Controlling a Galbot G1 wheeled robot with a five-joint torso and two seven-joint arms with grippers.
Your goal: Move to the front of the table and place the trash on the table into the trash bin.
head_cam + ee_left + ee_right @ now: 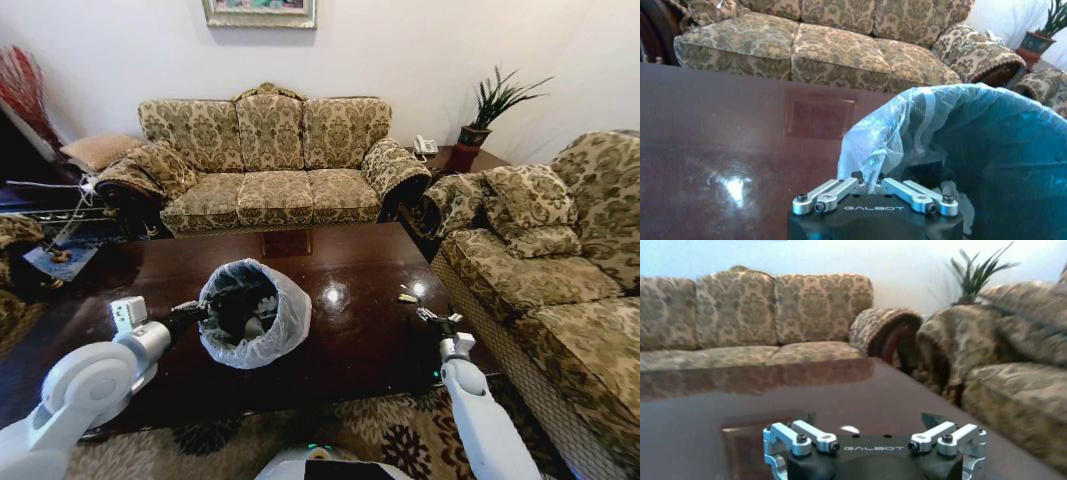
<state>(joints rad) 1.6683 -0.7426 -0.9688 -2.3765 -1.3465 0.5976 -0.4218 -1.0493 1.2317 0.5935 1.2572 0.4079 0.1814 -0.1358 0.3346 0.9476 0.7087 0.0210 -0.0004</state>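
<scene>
The trash bin [252, 312], black with a puffed whitish bag, stands on the dark glossy table [340, 270]. My left gripper [196, 312] is at the bin's left rim. In the left wrist view its jaws [867, 180] are shut on the edge of the bag [907, 125]. Something pale lies inside the bin. A small yellowish scrap of trash [407, 297] lies on the table near its right edge, just beyond my right gripper [428, 314]. That gripper [870, 421] is open and low over the tabletop, with a small pale bit [849, 429] showing between its fingers.
A patterned three-seat sofa [270, 160] stands behind the table and a second sofa [540, 270] runs close along its right side. A side table with a phone [425, 146] and a potted plant [490, 110] fills the corner. A floral rug [380, 430] lies below the table's front edge.
</scene>
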